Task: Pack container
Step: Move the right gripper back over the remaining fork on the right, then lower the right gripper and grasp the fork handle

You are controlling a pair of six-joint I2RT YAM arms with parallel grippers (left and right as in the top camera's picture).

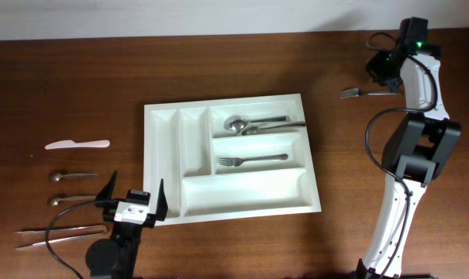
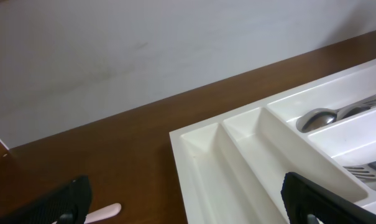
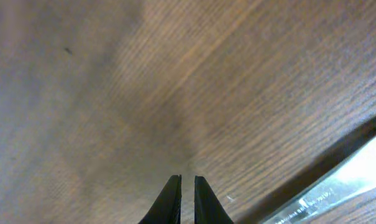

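The container, a white cutlery tray [image 1: 166, 163], lies mid-table. Two spoons [image 1: 253, 122] lie in its top wide compartment and a fork [image 1: 251, 160] in the middle one. My left gripper [image 1: 133, 203] is open and empty at the tray's front-left corner. In the left wrist view the tray's narrow compartments [image 2: 237, 149] lie between its fingers [image 2: 188, 208]. My right gripper [image 1: 380, 76] is at the far right, just over a loose fork [image 1: 363, 93] on the table. In the right wrist view its fingers [image 3: 188, 180] are shut and empty, with the fork's handle [image 3: 337, 183] beside them.
Left of the tray lie a white plastic knife [image 1: 77, 144], two small spoons [image 1: 71, 177] [image 1: 73, 200] and a pair of metal tongs [image 1: 60, 235]. The knife's handle end also shows in the left wrist view [image 2: 104, 211]. A white wall runs along the table's back edge.
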